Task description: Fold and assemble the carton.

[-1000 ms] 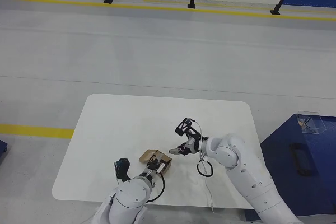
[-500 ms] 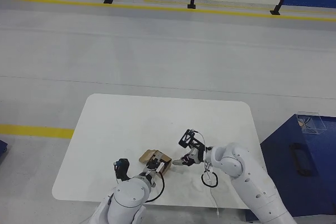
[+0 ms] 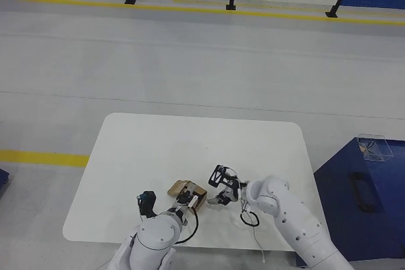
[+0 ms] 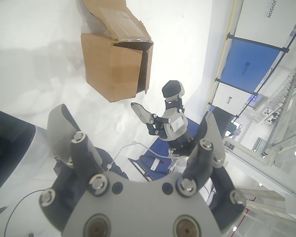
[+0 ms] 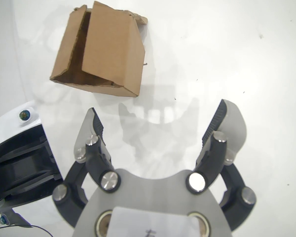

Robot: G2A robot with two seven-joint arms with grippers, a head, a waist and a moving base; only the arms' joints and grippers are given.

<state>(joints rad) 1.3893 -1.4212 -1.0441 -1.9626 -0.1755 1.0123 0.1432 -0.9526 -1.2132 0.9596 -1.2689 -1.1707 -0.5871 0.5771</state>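
A small brown carton (image 3: 187, 191) lies on its side on the white table (image 3: 155, 148), near the front edge. Its body is squared up, with an end open and flaps loose (image 4: 116, 57) (image 5: 101, 52). My left gripper (image 4: 135, 117) sits just in front of the carton, open and holding nothing. My right gripper (image 5: 160, 117) hovers beside the carton on its right, open and empty, a short gap away. The right gripper (image 4: 153, 110) is also seen in the left wrist view, past the carton's corner. In the top view the right gripper (image 3: 221, 187) is next to the carton.
A blue cabinet (image 3: 371, 196) stands off the table's right side with a clear plastic holder (image 3: 374, 146) on it. The table's back and left parts are bare. A cable loop (image 3: 248, 217) hangs by the right arm.
The right gripper has come down and leftward toward the carton, ending close beside it. The carton and the left arm have stayed put.
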